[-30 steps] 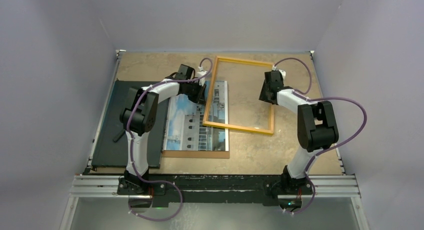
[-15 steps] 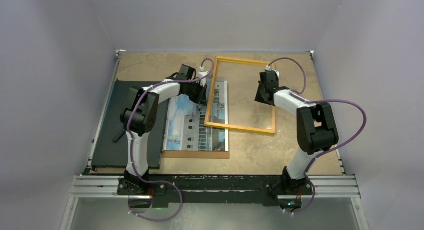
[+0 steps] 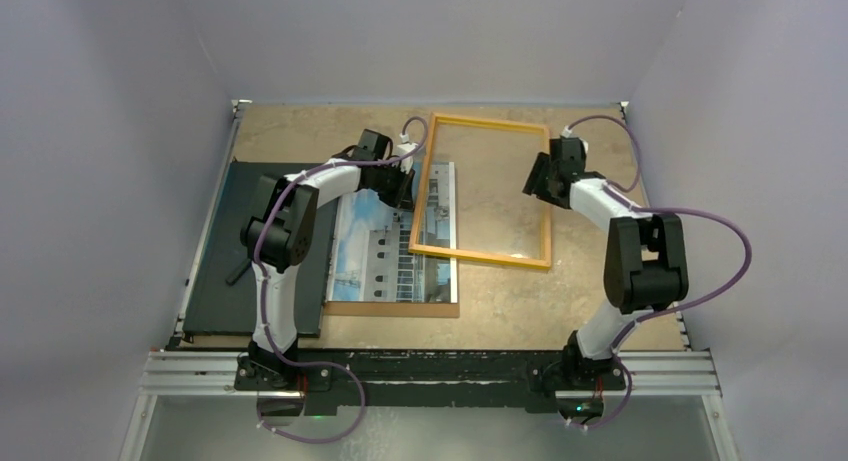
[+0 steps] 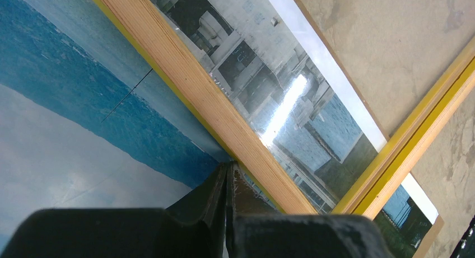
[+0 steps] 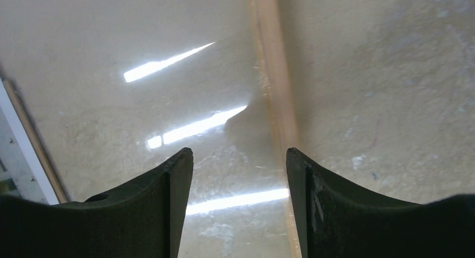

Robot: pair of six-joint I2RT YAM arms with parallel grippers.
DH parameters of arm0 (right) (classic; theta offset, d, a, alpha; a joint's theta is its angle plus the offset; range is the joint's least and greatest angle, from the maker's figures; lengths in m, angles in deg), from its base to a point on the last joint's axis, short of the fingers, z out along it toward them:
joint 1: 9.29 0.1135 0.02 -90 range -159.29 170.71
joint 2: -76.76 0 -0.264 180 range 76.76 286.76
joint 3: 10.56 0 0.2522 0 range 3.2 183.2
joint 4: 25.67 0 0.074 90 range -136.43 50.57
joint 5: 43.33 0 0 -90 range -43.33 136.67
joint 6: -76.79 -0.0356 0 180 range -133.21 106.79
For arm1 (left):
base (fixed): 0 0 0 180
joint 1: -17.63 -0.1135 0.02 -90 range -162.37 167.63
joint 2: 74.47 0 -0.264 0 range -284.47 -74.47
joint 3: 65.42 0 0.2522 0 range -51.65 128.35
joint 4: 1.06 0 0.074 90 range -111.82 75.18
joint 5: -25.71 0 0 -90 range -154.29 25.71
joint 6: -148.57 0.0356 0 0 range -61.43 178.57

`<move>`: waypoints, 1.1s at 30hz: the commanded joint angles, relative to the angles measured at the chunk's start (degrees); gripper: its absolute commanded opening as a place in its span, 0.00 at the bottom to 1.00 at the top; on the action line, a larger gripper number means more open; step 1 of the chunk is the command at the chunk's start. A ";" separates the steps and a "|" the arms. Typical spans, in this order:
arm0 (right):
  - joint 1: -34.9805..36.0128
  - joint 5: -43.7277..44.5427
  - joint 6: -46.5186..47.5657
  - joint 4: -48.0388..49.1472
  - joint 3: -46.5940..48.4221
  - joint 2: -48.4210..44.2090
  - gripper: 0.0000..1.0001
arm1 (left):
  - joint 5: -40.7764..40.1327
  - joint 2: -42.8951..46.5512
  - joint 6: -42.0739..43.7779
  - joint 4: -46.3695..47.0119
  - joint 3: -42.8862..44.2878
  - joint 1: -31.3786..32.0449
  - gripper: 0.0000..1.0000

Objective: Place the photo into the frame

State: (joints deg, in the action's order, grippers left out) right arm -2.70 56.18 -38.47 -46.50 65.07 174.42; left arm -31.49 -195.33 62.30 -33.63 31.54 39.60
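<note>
At worktop [image 3: 300,131] centre, holds left tool [image 4: 228,167] pressed together beside thin yellow-orange picture frame [image 3: 490,122] overlapping blue-sky building photo [image 3: 375,251]; hovers right tool [image 5: 240,153] spread above frame's rail.

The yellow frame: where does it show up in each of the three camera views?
Top external: the frame lies tilted at the centre of the table, its left edge over the photo.
Left wrist: its wooden rail crosses diagonally, from top left to bottom centre.
Right wrist: a pale rail runs down the middle.
Shared landmark: the beige table.
</note>
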 commanded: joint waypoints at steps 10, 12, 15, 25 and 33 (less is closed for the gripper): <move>-2.81 -6.08 -0.28 2.46 -2.58 -0.62 0.65 | 0.74 0.36 1.11 0.26 1.62 0.35 0.00; -2.88 -6.13 -0.40 2.54 -2.86 -0.28 0.65 | 0.67 0.21 1.16 0.24 1.70 0.35 0.00; -3.06 -6.25 -0.40 2.93 -3.21 0.29 0.65 | 0.77 -0.04 0.96 0.32 1.79 0.35 0.00; -3.43 -9.17 -0.67 4.56 -4.61 1.66 0.65 | 0.93 -0.16 1.07 0.40 1.79 0.39 0.00; -3.42 -18.65 -2.31 7.95 -6.31 -0.02 0.65 | 0.78 -1.64 1.07 0.74 2.33 0.95 0.00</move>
State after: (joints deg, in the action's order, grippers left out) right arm -6.55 46.44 -38.73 -40.08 60.70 174.97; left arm -31.51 -195.46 62.30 -33.69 31.72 39.65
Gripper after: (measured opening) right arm 0.649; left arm 0.002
